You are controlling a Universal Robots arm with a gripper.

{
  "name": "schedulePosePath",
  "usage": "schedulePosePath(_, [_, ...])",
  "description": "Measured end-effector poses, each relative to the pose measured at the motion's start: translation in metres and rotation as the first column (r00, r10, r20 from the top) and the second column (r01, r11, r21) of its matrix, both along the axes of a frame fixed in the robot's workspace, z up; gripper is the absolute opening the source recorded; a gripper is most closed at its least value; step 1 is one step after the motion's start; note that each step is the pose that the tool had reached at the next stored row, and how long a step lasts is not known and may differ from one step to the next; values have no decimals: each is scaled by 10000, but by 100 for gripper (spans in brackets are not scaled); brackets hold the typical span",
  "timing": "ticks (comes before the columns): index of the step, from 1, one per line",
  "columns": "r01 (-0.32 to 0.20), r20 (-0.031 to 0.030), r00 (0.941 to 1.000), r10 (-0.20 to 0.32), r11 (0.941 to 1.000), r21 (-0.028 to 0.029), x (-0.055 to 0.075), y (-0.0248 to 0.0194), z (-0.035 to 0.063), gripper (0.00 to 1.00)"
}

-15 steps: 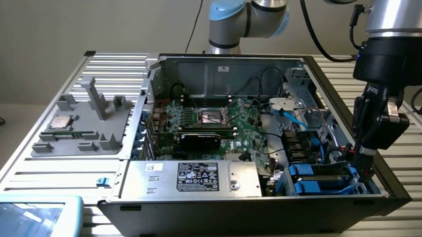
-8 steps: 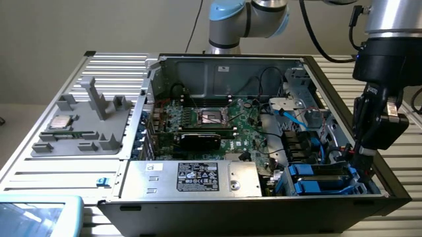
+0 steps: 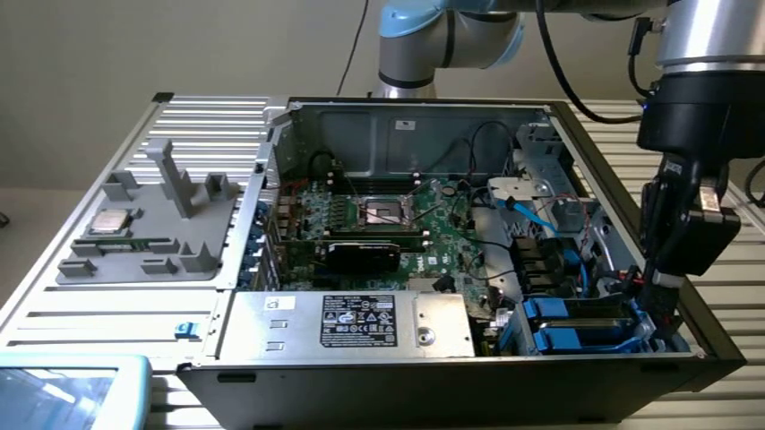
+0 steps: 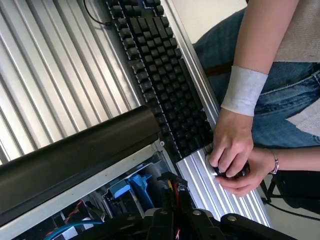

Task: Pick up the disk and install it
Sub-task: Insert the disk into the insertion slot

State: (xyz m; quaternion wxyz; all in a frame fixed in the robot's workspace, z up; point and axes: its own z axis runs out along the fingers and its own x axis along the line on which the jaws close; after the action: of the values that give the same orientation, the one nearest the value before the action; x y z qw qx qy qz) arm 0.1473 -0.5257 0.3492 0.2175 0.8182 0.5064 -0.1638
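The fingers are drawn together and are seen low inside the open case, at its 4 o'clock corner in the exterior view. Whether anything is pinched between them cannot be told. The disk is seen in the drive bay of that same corner, marked by its blue rails, just beside the fingers at their 8 o'clock. Whether the two touch cannot be told.

The case is laid on its side on the ribbed metal bench. Inside it, a green board is seen at the centre, and a silver box with a black label is placed at 6 o'clock. A grey tray is set on the bench at 9 o'clock of the case, with a small square chip on it.

In the wrist view, a black keyboard is laid on the bench. Near the keyboard's end, a small dark object is held at the bench's edge by a person's two hands; a pale band is worn on one wrist.
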Motion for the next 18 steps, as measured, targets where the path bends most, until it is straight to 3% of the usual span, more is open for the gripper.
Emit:
schedulePosePath(2, [32,0,10000,-32,9999,-107,0,2,-13,15])
schedulePosePath(4, [66,0,10000,-66,9998,-166,0,7,-34,15])
schedulePosePath(12, [261,1,9997,-261,9995,-196,0,47,-163,15])
schedulePosePath(14, [332,3,9994,-332,9991,-256,0,48,-176,15])
schedulePosePath(16, [365,7,9993,-365,9986,-372,-1,48,-178,15])
schedulePosePath(18, [365,7,9993,-365,9986,-380,0,48,-177,15])
